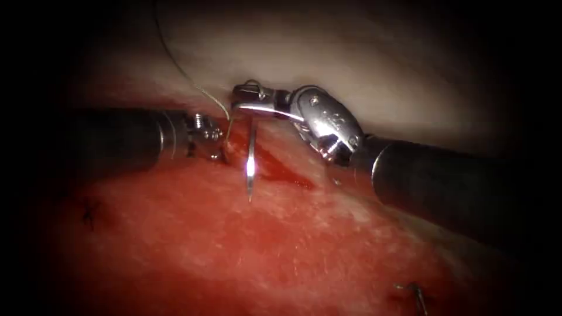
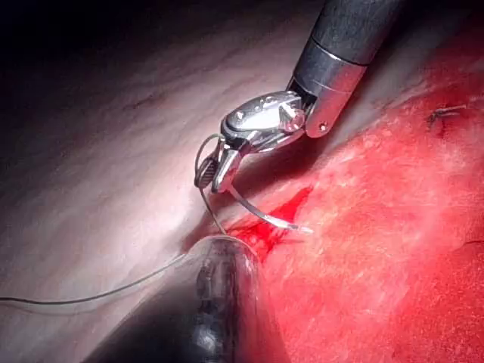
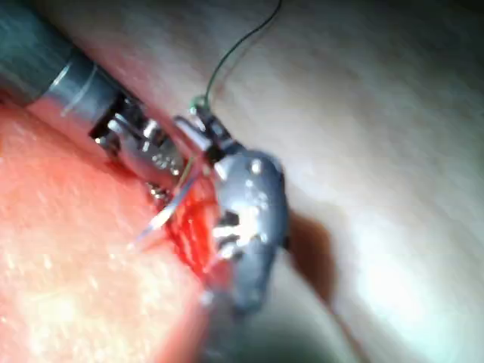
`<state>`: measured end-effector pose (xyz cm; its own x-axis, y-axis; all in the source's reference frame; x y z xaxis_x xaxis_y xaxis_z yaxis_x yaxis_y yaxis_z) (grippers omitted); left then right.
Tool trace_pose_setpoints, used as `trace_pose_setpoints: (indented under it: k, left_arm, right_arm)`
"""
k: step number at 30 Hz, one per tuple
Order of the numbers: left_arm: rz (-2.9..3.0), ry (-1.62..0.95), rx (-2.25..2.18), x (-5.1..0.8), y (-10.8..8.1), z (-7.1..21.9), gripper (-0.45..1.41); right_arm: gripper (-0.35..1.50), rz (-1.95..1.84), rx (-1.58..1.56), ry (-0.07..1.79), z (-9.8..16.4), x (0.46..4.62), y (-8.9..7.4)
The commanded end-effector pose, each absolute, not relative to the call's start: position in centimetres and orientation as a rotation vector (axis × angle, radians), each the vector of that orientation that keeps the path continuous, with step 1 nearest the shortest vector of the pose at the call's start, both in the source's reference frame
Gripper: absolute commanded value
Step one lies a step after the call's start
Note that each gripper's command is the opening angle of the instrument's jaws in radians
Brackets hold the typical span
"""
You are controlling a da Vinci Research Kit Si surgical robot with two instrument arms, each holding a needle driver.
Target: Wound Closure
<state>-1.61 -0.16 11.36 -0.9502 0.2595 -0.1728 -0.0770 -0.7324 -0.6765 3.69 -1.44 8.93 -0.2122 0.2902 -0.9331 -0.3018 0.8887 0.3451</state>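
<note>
Steel needle (image 1: 251, 164) hangs below right claw (image 1: 246, 99), seemingly clamped

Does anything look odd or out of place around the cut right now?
Nothing stands out. The right arm's tool holds the curved steel needle near its thread end, tip free above the red fluid in the cut. The left arm's tool sits beside it.

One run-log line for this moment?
right gripper: holds needle near thread end | needle: tip free above cut | left gripper: at cut, hold unclear
</note>
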Motion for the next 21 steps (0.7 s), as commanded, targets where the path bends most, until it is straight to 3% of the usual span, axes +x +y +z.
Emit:
trace_pose_setpoints:
  k: [1,21]
  left_arm:
    - [2.735,-1.061,-0.391,-1.66,-0.13,11.44,-0.45]
    - [2.766,-1.166,-0.355,-1.59,-0.54,11.19,-0.45]
  right_arm:
    - [-0.35,0.536,-0.02,1.709,9.02,3.8,-1.39]
    - [-0.35,0.513,-0.092,1.708,9.26,4.05,-1.08]
